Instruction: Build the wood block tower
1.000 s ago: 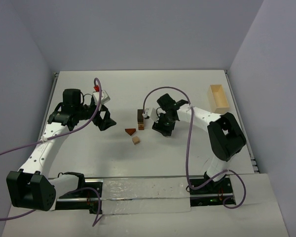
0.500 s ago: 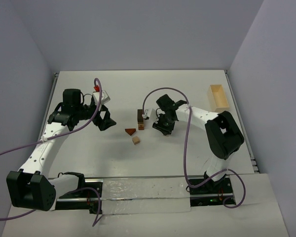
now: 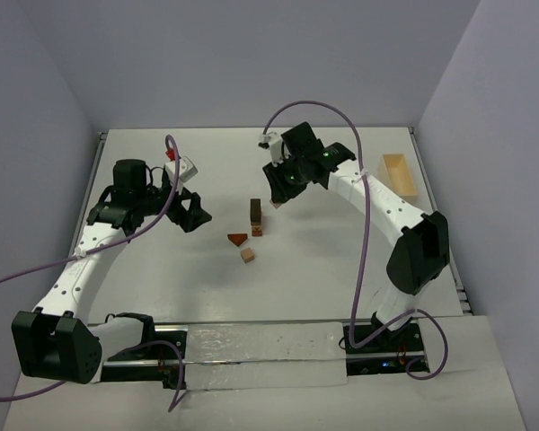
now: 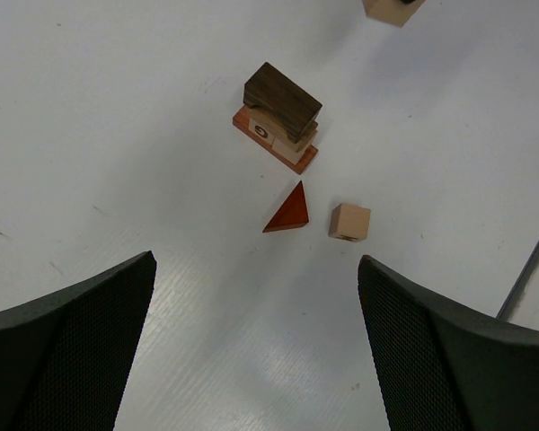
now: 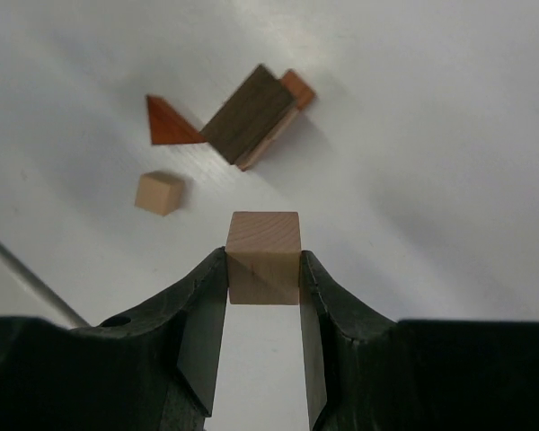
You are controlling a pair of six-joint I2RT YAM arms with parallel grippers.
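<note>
One cube (image 5: 263,251) is pinched in right gripper (image 5: 263,268) near tower (image 5: 251,115); left gripper (image 4: 256,265) spread.

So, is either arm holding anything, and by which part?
Right gripper holds a tan cube, fingers on two opposite side faces. Left gripper is open, empty.

The left gripper (image 4: 256,262) hangs over the white table (image 4: 117,135), its dark mesh-textured fingers (image 4: 81,341) spread wide at the lower corners. Beyond them stands the wood block tower (image 4: 281,112) — a flat reddish bar (image 4: 244,123) at the base, a light block (image 4: 268,133) bearing a dark mark, and a dark brown block (image 4: 283,99) on top, all slightly askew. A red wedge (image 4: 290,211) lies just before it, with a small cube (image 4: 350,222) beside the wedge. A tan block (image 4: 388,9) is cut off at the top edge — the table's front edge crosses the right side.
</note>
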